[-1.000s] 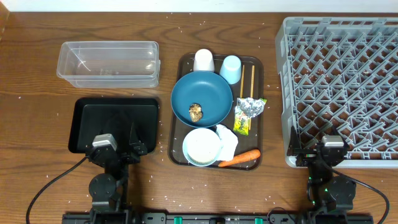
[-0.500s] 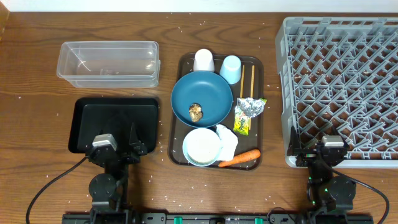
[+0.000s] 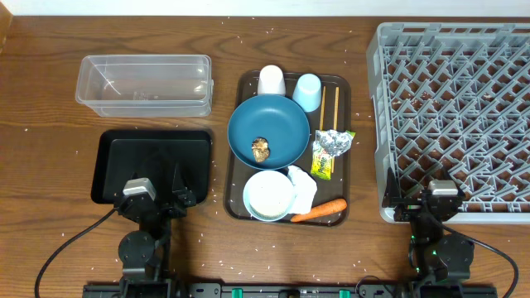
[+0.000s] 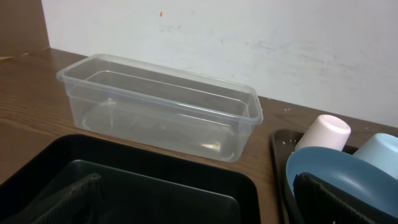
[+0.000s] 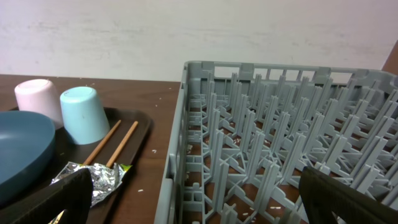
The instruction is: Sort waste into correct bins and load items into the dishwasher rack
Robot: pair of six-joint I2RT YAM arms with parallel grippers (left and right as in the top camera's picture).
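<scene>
On the brown tray (image 3: pixel 244 83) sit a dark-blue plate (image 3: pixel 277 124) with a brown food lump (image 3: pixel 260 149), a light-blue bowl (image 3: pixel 268 196) holding white rice, a white napkin (image 3: pixel 305 186), an orange carrot (image 3: pixel 320 210), silver foil (image 3: pixel 334 141) on a green-yellow wrapper (image 3: pixel 322 166), two chopsticks (image 3: pixel 329 106), a white cup (image 3: pixel 271 79) and a light-blue cup (image 3: pixel 307 90). The black tray (image 3: pixel 151 163) and clear tub (image 3: pixel 145 84) lie left, the grey rack (image 3: pixel 455 116) right. My left gripper (image 3: pixel 160 192) is open over the black tray's near edge. My right gripper (image 3: pixel 422 197) is open at the rack's near edge.
Loose rice grains are scattered on the wooden table (image 3: pixel 50 149) and in the rack. A white wall stands behind the table (image 4: pixel 249 37). Cables run from both grippers' wrists at the front edge.
</scene>
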